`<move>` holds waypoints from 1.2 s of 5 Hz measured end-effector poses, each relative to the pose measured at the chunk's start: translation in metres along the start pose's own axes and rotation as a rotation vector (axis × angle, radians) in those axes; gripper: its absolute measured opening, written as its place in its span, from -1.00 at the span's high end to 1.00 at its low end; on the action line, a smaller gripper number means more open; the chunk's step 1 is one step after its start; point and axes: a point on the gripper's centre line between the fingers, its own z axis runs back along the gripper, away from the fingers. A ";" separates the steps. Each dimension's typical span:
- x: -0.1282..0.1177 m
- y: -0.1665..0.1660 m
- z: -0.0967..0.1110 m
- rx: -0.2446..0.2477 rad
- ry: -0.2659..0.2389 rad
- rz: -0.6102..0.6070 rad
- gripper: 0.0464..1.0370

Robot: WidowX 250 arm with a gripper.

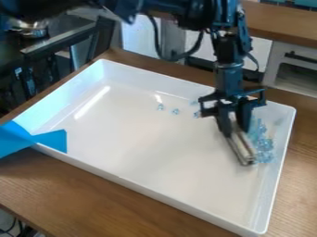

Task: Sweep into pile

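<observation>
With a slim sweeping bar (242,149) grasped by the black gripper (236,131), most translucent blue pieces (264,144) are loosely gathered beside the right wall of the white tray (155,148), while a few stray bits (176,111) near its far wall apparently remain to be swept in.

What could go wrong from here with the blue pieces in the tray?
The stray pieces lie apart from the cluster, so a sweep may miss them. The cluster sits between the bar and the tray's wall; hard pushing might jam it. The pincer holds the bar, which may twist.
</observation>
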 end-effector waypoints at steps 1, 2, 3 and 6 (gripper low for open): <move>0.007 0.014 0.043 -0.079 0.034 -0.009 0.37; 0.012 0.029 0.080 -0.148 0.090 -0.018 0.37; 0.016 0.049 0.110 -0.131 0.130 -0.121 0.37; 0.063 0.140 0.108 0.162 0.038 -0.339 0.37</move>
